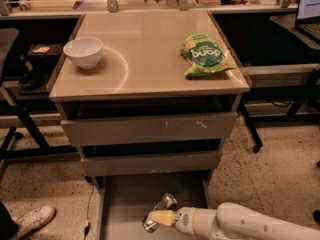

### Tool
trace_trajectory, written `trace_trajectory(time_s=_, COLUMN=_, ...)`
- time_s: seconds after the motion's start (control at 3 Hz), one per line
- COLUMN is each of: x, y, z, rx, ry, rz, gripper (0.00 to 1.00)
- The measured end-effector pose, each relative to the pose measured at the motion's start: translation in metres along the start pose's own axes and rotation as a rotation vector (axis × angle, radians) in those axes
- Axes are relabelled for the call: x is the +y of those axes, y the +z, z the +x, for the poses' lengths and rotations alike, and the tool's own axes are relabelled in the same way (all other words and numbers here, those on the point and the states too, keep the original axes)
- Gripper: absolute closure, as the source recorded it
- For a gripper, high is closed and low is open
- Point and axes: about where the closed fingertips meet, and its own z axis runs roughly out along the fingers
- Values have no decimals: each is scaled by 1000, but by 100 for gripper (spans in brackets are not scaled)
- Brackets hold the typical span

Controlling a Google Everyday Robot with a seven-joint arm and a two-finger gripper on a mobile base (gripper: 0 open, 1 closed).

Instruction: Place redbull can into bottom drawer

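We see the tool (161,218) clamped on the can (166,202), tilted, low over the open bottom drawer (127,199). Left, we reckon: set down, release.

- The gripper (160,218), at lower middle, is clasping the can (167,201) and covering its midsection.
- The bottom drawer (130,199) is running off the lower edge.
- The arm (250,226) is leaving at the lower right corner.
- The laptop (307,4) is being cut off at upper right.
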Motion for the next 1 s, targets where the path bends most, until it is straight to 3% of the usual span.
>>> trace_trajectory(time_s=0.33, x=-37, y=48, z=7, rx=18, ry=78, rz=-66, gripper=100)
trace_trajectory(time_s=1.0, x=-49, y=61, z=9, rx=22, ry=105, rz=-74, gripper=100)
